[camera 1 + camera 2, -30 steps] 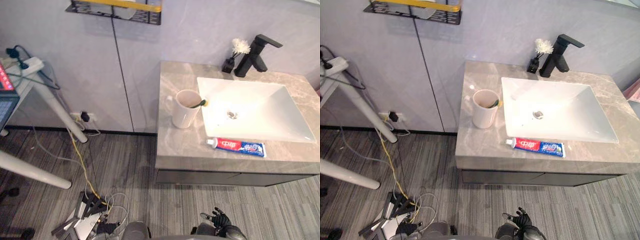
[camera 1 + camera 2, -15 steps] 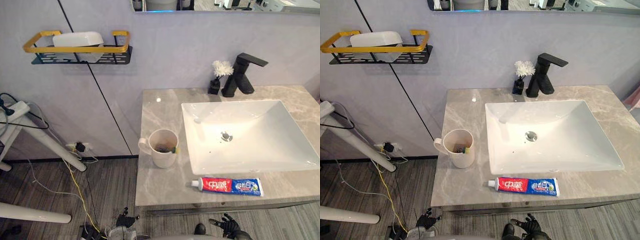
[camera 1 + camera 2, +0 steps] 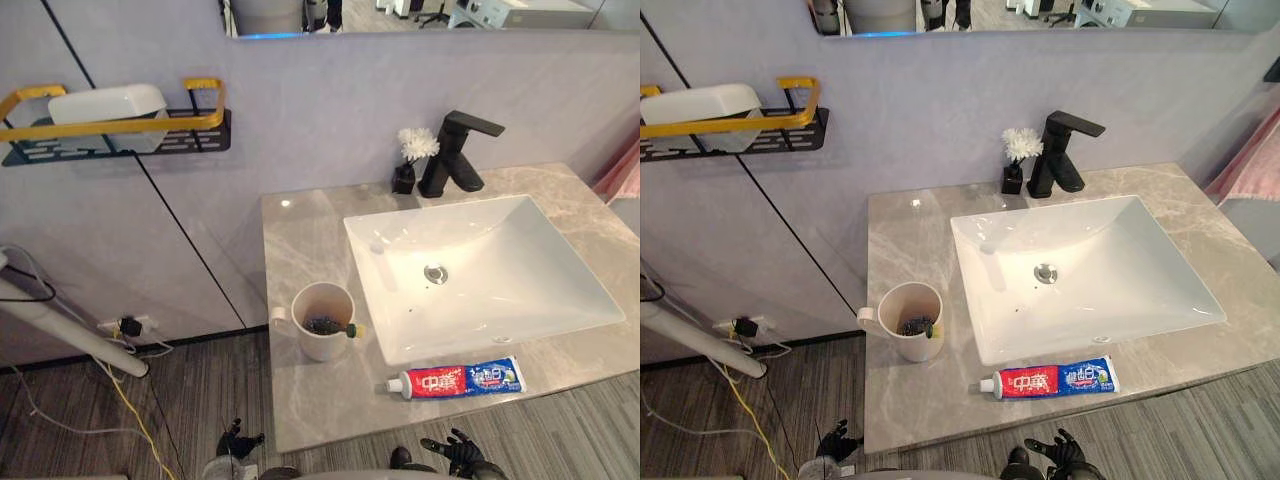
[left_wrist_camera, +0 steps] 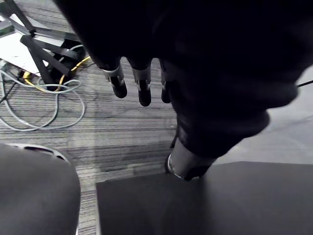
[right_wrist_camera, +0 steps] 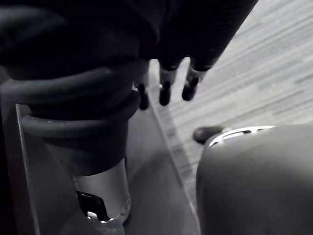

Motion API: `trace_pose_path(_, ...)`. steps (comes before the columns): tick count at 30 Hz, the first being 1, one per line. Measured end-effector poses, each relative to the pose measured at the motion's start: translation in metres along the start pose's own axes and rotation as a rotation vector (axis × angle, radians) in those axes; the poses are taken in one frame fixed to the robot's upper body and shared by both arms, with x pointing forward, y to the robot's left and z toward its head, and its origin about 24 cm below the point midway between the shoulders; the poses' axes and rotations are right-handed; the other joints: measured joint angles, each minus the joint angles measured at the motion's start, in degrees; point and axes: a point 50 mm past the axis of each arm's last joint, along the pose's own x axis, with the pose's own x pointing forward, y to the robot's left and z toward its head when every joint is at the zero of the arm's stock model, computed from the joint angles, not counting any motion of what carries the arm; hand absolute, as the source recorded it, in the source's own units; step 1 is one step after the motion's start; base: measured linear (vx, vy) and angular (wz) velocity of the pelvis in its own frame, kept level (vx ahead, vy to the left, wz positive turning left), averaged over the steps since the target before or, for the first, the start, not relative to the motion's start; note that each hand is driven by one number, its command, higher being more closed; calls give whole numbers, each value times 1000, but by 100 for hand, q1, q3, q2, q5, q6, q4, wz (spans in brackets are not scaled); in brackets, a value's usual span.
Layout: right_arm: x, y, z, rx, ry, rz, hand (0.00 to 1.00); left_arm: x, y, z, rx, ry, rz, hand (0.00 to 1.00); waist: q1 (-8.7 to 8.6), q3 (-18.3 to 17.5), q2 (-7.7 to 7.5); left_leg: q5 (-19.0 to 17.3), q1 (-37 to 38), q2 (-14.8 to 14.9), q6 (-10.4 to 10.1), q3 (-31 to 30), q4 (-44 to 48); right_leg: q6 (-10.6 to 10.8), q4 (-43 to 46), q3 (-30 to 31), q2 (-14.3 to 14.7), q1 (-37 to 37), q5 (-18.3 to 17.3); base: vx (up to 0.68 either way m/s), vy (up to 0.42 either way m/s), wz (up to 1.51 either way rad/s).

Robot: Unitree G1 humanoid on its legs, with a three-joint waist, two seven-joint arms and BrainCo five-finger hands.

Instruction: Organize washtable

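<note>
A grey, marble-veined surface stands against a pale grey wall crossed by a thin dark seam. Sunk into it is a white rectangular sink with sloping sides and a round metal drain. Behind the sink stand an angular matte-black tap and, just beside it, a small black vase with a white flower. A cream cup with a handle stands left of the sink, near its front corner. A toothbrush lies inside, its green-yellow end poking over the rim. A red, white and blue toothpaste tube lies flat along the front edge, cap towards the cup.

On the wall to the left hangs a black perforated shelf with a yellow rail, carrying a rounded white dish. A mirror runs above. The floor is grey streaked planking.

Both hands hang low in front of the surface, well apart from everything on it. The left hand has its fingers straight and holding nothing. The right hand has its fingers loosely spread and holding nothing.
</note>
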Motion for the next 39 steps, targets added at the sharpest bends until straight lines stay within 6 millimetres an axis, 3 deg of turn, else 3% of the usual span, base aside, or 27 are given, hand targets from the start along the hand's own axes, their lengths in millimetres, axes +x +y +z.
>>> trace_pose_path(1,0,-1,1,4,-1,-4,0,1,-1,3,-1,-12,-3,0,-15,-8,61,-150,-139,-8,49,-112,-382,135,2,-24,-4,1,-141,14,52,70)
trace_pose_path(2,1,-11,6,-17,-9,-26,0,1,-7,9,-15,-32,-15,0,26,63,304,-239,-226,99,-108,-320,-898,415,49,-189,164,-29,-227,32,31,69)
trace_pose_path(4,4,-1,12,-37,-15,-4,0,1,-8,7,-12,-25,-16,0,53,157,225,-42,-286,-24,-121,-570,-1208,360,120,-373,63,-78,-288,49,-1,83)
trace_pose_path(6,4,-5,11,-39,0,-22,0,2,-3,12,-11,-43,-6,0,63,293,142,99,-348,-147,-214,-831,-1248,375,263,-543,0,-97,-429,53,-43,84)
trace_pose_path(8,3,-9,9,-59,8,-30,0,3,1,13,-2,-43,4,0,89,392,101,370,-433,-136,-469,-788,-1146,312,488,-720,-72,-82,-546,-8,-92,52)
trace_pose_path(11,1,-15,1,-78,23,-39,0,3,1,13,3,-45,2,0,95,380,122,689,-507,-85,-486,-702,-951,197,651,-859,-90,-9,-627,-27,-121,29)
trace_pose_path(12,1,-16,3,-86,11,-39,0,3,1,13,2,-45,2,0,29,354,159,786,-492,-5,-517,-718,-1157,180,624,-907,-41,-26,-632,-36,-101,18)
trace_pose_path(14,1,-13,7,-95,-8,-30,0,2,3,9,-9,-31,9,0,-63,340,85,884,-210,97,-557,-583,-1774,161,491,-1043,-83,-12,-632,-38,-42,16)
trace_pose_path(17,-1,-22,5,-76,-17,-54,0,-1,-5,1,-22,-3,-9,0,-293,219,216,922,231,222,-521,39,-2521,190,298,-1203,24,196,-565,-40,12,20)
trace_pose_path(21,-4,-5,-10,-37,15,-18,0,-1,4,-4,-6,10,10,0,-312,-35,-51,1014,322,120,-449,63,-2635,222,-80,-1167,21,370,-298,-63,59,-1)
trace_pose_path(25,-6,-4,-20,-23,38,-17,0,0,0,1,24,-5,-10,0,-312,-31,-69,1001,348,22,-427,182,-2519,273,27,-959,-98,251,-222,-115,68,-16)
trace_pose_path(29,1,1,7,-33,-26,-5,0,2,-6,11,64,-34,-33,0,-338,-5,-61,738,-487,39,-136,706,-1697,280,-13,-373,-103,-539,252,-201,79,-79)
trace_pose_path(31,3,-1,17,-44,-45,-8,0,5,-11,21,70,-61,-43,0,-338,154,70,657,-773,217,85,917,-1573,457,-206,-127,24,-705,650,-259,59,-59)
trace_pose_path(32,3,-4,18,-52,-44,-14,0,5,-9,23,70,-69,-37,0,-339,170,105,696,-768,280,132,961,-1561,262,953,-217,20,-821,-53,-207,56,-33)
trace_pose_path(33,3,-4,15,-50,-36,-15,0,5,-7,23,74,-69,-33,0,-331,207,167,707,-741,292,148,948,-1558,220,1511,-221,15,-805,-412,-177,71,-8)
trace_pose_path(34,1,-4,6,-47,-16,-15,0,5,-5,20,78,-62,-31,0,-314,166,88,753,-719,280,156,910,-1556,290,2195,-208,4,-619,-846,-74,9,12)
trace_pose_path(35,0,-3,1,-45,-3,-9,0,4,-1,18,83,-58,-23,0,-303,103,-15,837,-753,223,176,882,-1551,356,2472,-177,9,-468,-1062,-74,-65,26)
trace_pose_path(36,-2,2,-4,-47,9,5,0,4,5,16,91,-54,-11,0,-298,22,-145,915,-871,142,195,831,-1480,413,2540,-55,31,-279,-1325,-66,-97,26)
trace_pose_path(38,0,5,1,-48,-7,12,0,4,5,17,83,-55,-9,0,-260,21,-188,959,-1225,122,182,779,-1189,327,2065,38,84,-131,-1597,-157,-132,19)
trace_pose_path(39,1,5,7,-52,-22,8,0,5,2,20,77,-66,-14,0,-156,33,-126,1145,-1354,119,154,774,-1277,250,1565,-46,135,-96,-1650,-227,-130,3)
